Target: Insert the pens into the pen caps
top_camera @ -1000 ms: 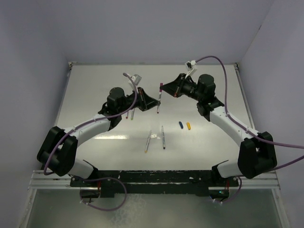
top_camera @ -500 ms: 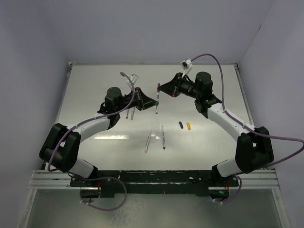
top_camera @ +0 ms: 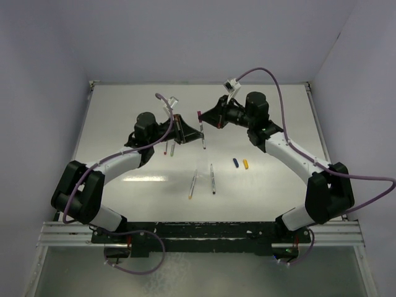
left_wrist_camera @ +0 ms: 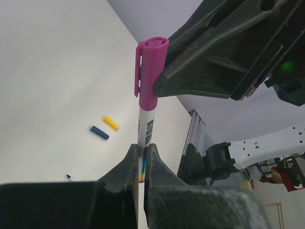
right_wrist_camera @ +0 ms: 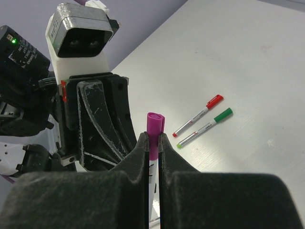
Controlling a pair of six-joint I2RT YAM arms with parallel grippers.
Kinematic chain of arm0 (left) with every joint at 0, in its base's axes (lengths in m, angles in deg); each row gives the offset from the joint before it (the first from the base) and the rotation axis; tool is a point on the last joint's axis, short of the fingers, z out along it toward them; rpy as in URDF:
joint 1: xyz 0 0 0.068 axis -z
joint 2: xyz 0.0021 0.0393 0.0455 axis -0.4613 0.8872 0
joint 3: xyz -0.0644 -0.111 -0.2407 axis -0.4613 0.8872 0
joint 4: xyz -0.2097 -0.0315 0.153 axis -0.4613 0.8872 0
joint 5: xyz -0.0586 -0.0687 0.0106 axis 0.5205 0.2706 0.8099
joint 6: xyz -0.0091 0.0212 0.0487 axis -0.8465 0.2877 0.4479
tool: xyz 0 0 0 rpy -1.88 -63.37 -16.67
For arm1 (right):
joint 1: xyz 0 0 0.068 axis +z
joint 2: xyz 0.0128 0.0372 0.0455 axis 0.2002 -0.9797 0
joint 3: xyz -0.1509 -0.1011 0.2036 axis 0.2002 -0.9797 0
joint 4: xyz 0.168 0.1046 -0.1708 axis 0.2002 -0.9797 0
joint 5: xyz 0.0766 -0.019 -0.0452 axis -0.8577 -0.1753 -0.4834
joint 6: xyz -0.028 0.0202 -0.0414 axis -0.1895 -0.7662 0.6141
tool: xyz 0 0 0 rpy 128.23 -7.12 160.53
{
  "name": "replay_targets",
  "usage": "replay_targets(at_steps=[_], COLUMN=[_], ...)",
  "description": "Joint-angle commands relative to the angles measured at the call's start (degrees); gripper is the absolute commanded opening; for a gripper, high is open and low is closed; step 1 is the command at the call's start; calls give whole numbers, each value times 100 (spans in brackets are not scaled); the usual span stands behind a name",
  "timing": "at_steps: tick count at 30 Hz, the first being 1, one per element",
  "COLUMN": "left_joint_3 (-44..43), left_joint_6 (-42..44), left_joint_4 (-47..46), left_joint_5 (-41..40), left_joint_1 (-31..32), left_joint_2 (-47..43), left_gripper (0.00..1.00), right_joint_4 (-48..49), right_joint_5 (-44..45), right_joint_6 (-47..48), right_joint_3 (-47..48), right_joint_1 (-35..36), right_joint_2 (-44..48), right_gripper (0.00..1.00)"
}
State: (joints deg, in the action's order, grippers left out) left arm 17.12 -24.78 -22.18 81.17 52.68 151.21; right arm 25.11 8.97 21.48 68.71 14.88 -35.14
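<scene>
My left gripper (top_camera: pixel 199 135) (left_wrist_camera: pixel 141 151) is shut on the barrel of a silvery pen (left_wrist_camera: pixel 144 126) held above the table. A purple cap (left_wrist_camera: pixel 151 67) (right_wrist_camera: pixel 155 125) (top_camera: pixel 199 115) sits over that pen's upper end. My right gripper (top_camera: pixel 206 117) (right_wrist_camera: pixel 152 141) is shut on this cap from the other side. A blue cap (top_camera: pixel 236 163) (left_wrist_camera: pixel 99 132) and a yellow cap (top_camera: pixel 245 164) (left_wrist_camera: pixel 111 123) lie loose side by side on the table. Two uncapped pens (top_camera: pixel 193 184) (top_camera: pixel 212 179) lie in the middle.
A red-capped pen (right_wrist_camera: pixel 198 115) (top_camera: pixel 166 148) and a green-capped pen (right_wrist_camera: pixel 205 127) (top_camera: pixel 172 148) lie side by side under the left arm. The white table's raised side rails (top_camera: pixel 317 124) border the work area.
Both grippers have drifted left together, the right arm swinging furthest. The purple cap has stayed at the top end of the held pen.
</scene>
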Motion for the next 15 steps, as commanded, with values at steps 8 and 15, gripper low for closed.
replay_targets(at_steps=[8, 15], left_joint_3=[-336, -210], left_joint_6=[347, 1470], left_joint_4=[-878, 1283], left_joint_5=[-836, -1021], left_joint_1=[-439, -442], left_joint_2=[-573, -967], left_gripper=[0, 0], right_joint_4=[-1700, -2101], right_joint_5=[-22, 570], right_joint_6=[-11, 80], right_joint_3=[20, 904], right_joint_1=[301, 300], right_joint_2=[26, 325], right_gripper=[20, 50])
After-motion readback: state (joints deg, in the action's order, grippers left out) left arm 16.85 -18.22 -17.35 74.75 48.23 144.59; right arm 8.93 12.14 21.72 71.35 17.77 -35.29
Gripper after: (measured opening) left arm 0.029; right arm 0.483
